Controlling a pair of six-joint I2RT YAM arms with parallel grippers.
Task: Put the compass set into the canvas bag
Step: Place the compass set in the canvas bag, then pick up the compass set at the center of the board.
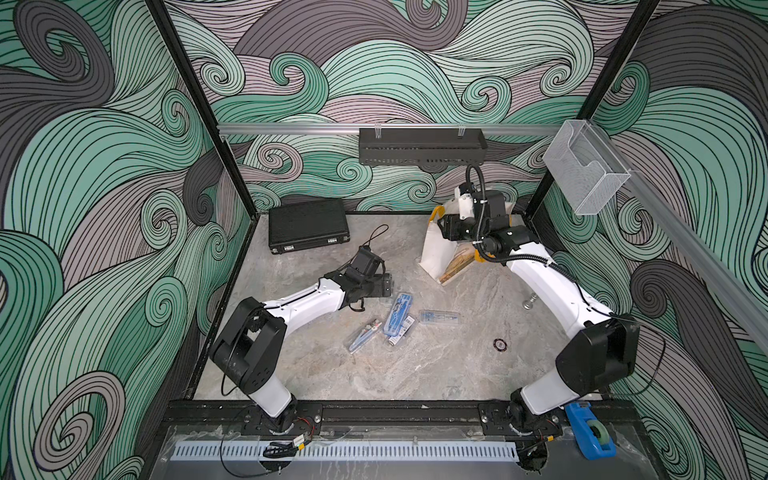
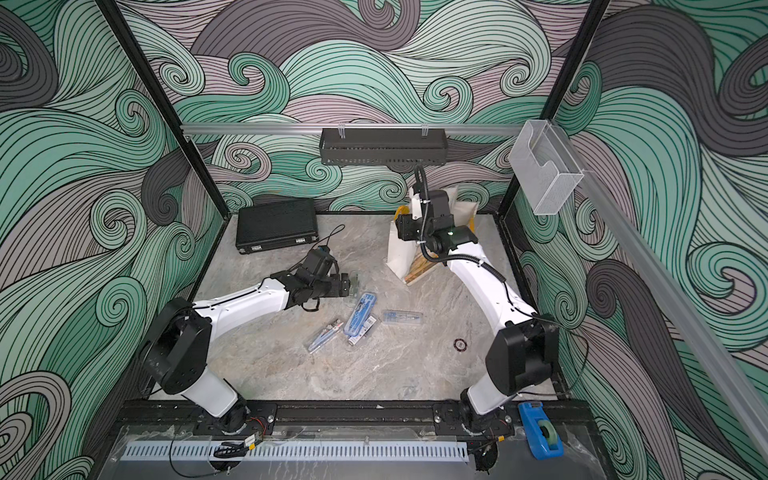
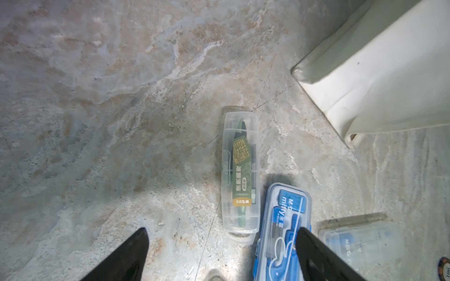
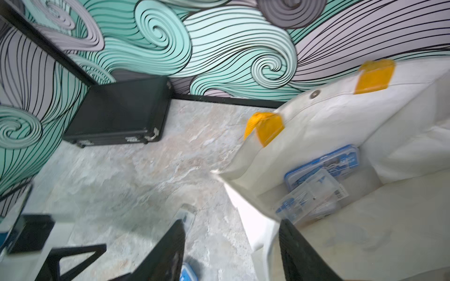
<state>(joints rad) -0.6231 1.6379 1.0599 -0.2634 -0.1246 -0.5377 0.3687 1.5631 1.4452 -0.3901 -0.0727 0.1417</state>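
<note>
**Compass sets, loose.** Five cases lie in a cluster mid-tabletop, one of them partly under the blue one.
- Blue compass set (image 1: 399, 313): long axis near-to-far, far end leaning slightly right.
- Green-card compass set (image 3: 239, 175): clear case just beside the blue one's far end, long sides nearly parallel. Cannot tell whether they touch. Mostly hidden under the left gripper in a top view.
- Clear compass set (image 1: 363, 336): left of the blue one, lying diagonally from near-left to far-right.
- Fourth compass set (image 1: 439, 317): right of the blue one and apart from it, long axis crosswise.

**Compass sets, bagged.** A blue-rimmed case (image 4: 321, 165) lies on the bag's bottom. A clear case (image 4: 308, 194) partly overlaps it.

**Canvas bag** (image 1: 434, 253): stands far right on the tabletop (image 1: 415, 374), mouth open upward. The tan panel faces the near side. A yellow handle (image 4: 265, 129) shows at the rim.

**Right gripper** (image 4: 231, 222): above the bag's rim, jaws partway apart, nothing gripped. One finger (image 4: 170, 243) is outside over the tabletop, the other (image 4: 299, 248) over the mouth, with the bag wall between them. The view is blurred.

**Left gripper** (image 3: 222, 231): low over the cluster, jaws spread wide and empty. The green-card case lies ahead of the gap. One finger (image 3: 316, 255) overlaps the blue case in the wrist view.

**Arms.**
- Left arm (image 1: 307, 297): forearm low, stretched from the near-left base toward centre, wrist tipped down.
- Right arm (image 1: 544, 282): rises from the near-right base, forearm reaching far, wrist bent down over the bag.

**Around.** A black briefcase (image 1: 307, 224) lies closed and flat, far left by the back wall. A small round token (image 1: 500, 344) sits near right.
</note>
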